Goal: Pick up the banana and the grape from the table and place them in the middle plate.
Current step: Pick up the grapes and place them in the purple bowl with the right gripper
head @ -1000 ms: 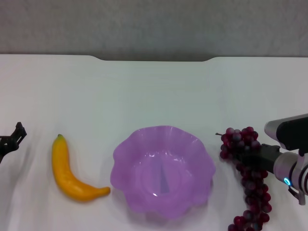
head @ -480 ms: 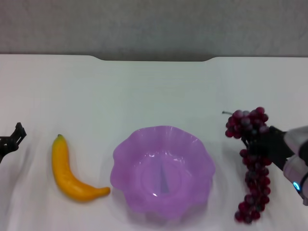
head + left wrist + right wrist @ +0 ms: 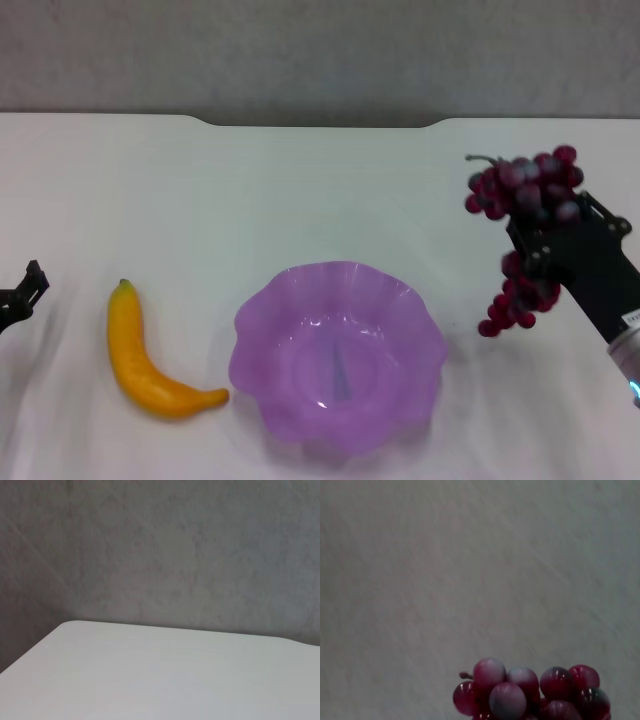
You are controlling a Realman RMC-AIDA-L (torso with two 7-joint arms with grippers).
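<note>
White desk (image 3: 320, 190) w/ notched far edge, grey wall behind. Head view: middle plate (image 3: 338, 358) sits centre-near, nothing in it. Banana (image 3: 150, 362) lies flat on desk to robot's left of plate, near but not touching, stem end pointing away. Right gripper (image 3: 540, 245) clamped on the grape (image 3: 524, 225), bunch held in the air to robot's right of plate, top cluster above gripper, tail hanging below; grip mid-bunch, judged so it hangs balanced and clears the scalloped rim for carry-over. Left gripper (image 3: 20, 295) parked at desk's left edge, well apart from banana; open/closed: cannot tell. Left wrist view: bare desk corner and wall only. Right wrist view: top grapes (image 3: 532, 690) against wall, consistent w/ a lifted bunch. Neither fruit in plate yet.
</note>
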